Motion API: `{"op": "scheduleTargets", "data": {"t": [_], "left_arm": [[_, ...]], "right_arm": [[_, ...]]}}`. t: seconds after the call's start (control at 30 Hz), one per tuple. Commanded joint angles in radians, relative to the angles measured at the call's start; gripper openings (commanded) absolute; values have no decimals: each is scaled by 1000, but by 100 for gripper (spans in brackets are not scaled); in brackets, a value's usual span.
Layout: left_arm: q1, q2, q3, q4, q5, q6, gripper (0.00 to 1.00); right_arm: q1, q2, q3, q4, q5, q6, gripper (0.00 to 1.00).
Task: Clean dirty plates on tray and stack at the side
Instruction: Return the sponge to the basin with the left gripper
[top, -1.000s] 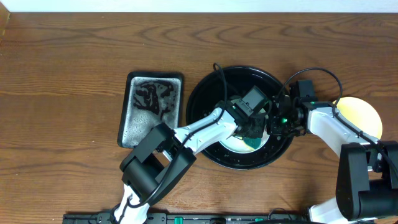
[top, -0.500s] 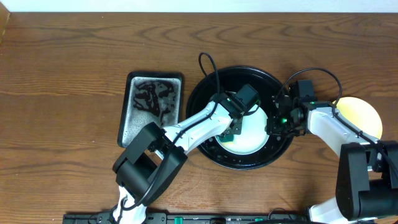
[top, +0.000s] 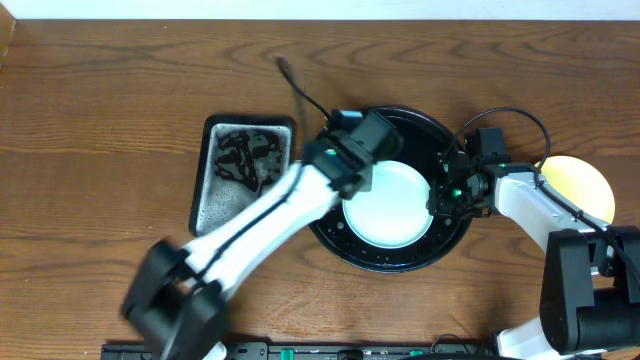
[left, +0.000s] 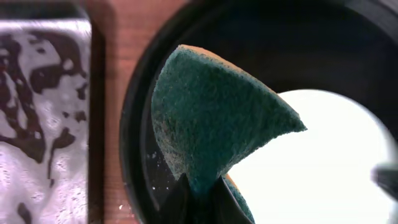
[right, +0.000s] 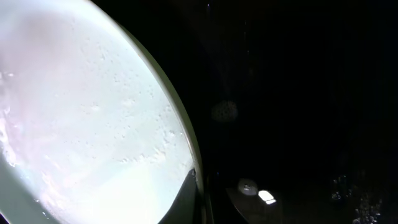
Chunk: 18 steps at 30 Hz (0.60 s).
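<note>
A pale mint-blue plate (top: 388, 205) lies in the round black tray (top: 330, 150); it also shows wet and speckled in the right wrist view (right: 81, 124). My right gripper (top: 440, 195) is shut on the plate's right rim (right: 196, 180). My left gripper (top: 352, 165) is shut on a dark green sponge (left: 211, 124) and holds it above the tray's left part, over the plate's left edge (left: 323, 162). A pale yellow plate (top: 585, 185) lies on the table at the right. A third plate is not visible.
A small rectangular black sponge tray (top: 243, 172) with foamy water stands left of the round tray; it also shows in the left wrist view (left: 43, 106). Bare wooden table (top: 120, 100) lies around them.
My left arm has lifted the sponge off the plate and swung it up and to the left. The plate's face is now uncovered. The right arm has not moved.
</note>
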Motion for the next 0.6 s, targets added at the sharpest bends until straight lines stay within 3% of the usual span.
{"op": "scheduleTargets", "data": {"t": [0.0,0.1,0.27,0.43,0.57], "left_arm": [[51,-101,0,-45,101,48,8],[137,-163,-1,-122,145,51,8],[314,-185,-28,-216,218,156,7],[484,-185,-130,-196,340,247,7],[558,-185,-198,-152,365,263,11]], "right_arm": [[-4,-43,-3,-29,77,-11,1],[8,-126,-3,-63,105,-11,1],[73,-290,-3,-150,258,27,1],[171,-394,-3,-203,411,30,1],[199,-393,-4,-193,381,31,1]]}}
